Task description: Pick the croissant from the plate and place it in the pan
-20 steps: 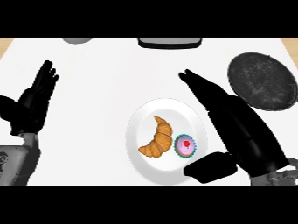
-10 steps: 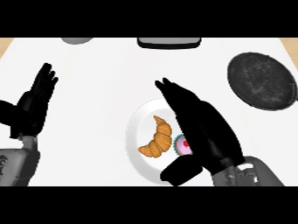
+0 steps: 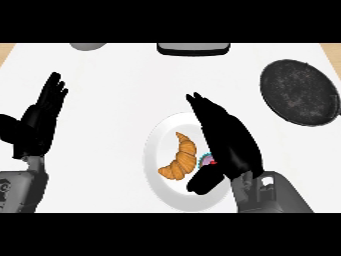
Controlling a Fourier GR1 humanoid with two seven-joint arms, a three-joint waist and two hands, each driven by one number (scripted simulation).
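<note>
**Right hand over the plate, croissant unlifted**

Right hand (image 3: 228,142) hovered over the right half of the white plate (image 3: 156,150), fingers straight and holding nothing (it hid most of a small cupcake (image 3: 208,160)). Just left of it, the croissant (image 3: 181,157) lay on the plate. Far right sat the black pan (image 3: 300,92), well apart. Left hand (image 3: 36,122) rested open at the left, fingers up.

bright, even light, no visible shadows or glare, slightly soft edges.
</note>
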